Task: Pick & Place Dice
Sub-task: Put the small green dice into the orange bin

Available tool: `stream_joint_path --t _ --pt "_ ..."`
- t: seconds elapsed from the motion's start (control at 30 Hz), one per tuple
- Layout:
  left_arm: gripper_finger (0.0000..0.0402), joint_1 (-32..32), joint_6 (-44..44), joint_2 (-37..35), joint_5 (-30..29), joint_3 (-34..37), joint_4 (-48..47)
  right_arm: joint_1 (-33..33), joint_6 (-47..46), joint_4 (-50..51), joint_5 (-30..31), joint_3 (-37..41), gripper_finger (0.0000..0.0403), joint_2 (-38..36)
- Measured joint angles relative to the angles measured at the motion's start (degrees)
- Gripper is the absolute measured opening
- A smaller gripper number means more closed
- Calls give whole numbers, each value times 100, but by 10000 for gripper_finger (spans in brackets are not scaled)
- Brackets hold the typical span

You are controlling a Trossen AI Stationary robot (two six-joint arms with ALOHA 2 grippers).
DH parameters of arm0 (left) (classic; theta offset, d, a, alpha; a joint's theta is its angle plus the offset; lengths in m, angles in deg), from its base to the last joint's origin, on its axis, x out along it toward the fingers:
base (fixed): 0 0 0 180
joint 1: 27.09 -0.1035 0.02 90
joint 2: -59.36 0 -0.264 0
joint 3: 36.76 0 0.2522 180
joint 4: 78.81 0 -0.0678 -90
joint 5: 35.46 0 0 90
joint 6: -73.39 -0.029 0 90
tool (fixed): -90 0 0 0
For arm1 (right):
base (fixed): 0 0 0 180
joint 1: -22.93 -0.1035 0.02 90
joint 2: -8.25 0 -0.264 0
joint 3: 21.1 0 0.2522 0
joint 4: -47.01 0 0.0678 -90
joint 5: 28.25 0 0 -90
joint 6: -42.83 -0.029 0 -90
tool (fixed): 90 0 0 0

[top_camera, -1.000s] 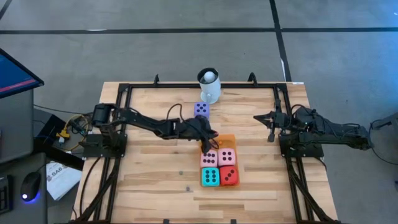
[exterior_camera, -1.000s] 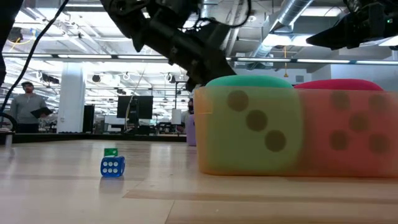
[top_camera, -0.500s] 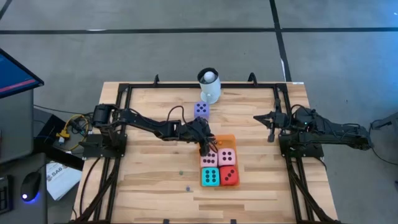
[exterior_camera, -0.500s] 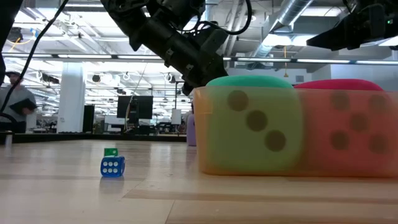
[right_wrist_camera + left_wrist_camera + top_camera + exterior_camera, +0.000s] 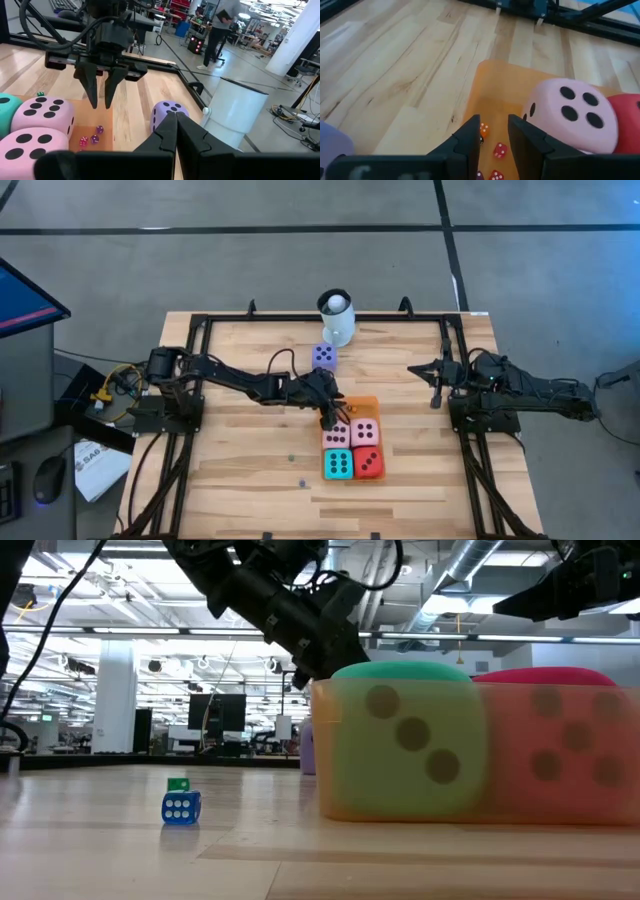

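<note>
- Hovering my left gripper [image 5: 331,418] over the orange rectangular tray [image 5: 366,404], fingers [image 5: 470,137] a narrow gap apart, nothing between them.
- Tiny bead-sized dice in the tray just past my fingertips: an orange one [image 5: 483,129], red ones [image 5: 500,150], purple at the edge of the left wrist view.
- Fist-sized soft cubes with black pips sit in a two-by-two block: two pink cubes [image 5: 337,435] on the far side, the teal cube [image 5: 338,464] and the red cube [image 5: 368,463] just in front of them, all touching.
- The purple soft cube [image 5: 323,357] stands apart, near the white mug with a ball [image 5: 337,318] at the far edge.
- A small blue die [image 5: 181,807] with white pips and a tiny green piece [image 5: 177,784] lie on bare wood, well away from the block.
- My right gripper [image 5: 433,385] waits at the right side of the table, fingers pressed together, empty.
</note>
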Motion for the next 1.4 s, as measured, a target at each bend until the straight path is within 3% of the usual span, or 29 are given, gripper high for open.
stream_joint_path --t 0.37,0.7,1.07,1.27,1.4 --pt "57 124 35 -1235 -6 0 -1635 0 -2 0 0 0 0 0" --pt "25 856 1197 -2156 -26 -4 -2703 -7 -3 -26 0 0 0 0" --pt "1 2148 2000 -1909 -824 4 -3190 -7 -55 -33 0 0 0 0" --pt "0 2494 3075 -1645 -885 2 -3519 -7 -244 -48 -2 0 0 0" --pt "0 2649 3250 -1428 -910 2 -3546 -7 -256 -25 -14 0 0 0"
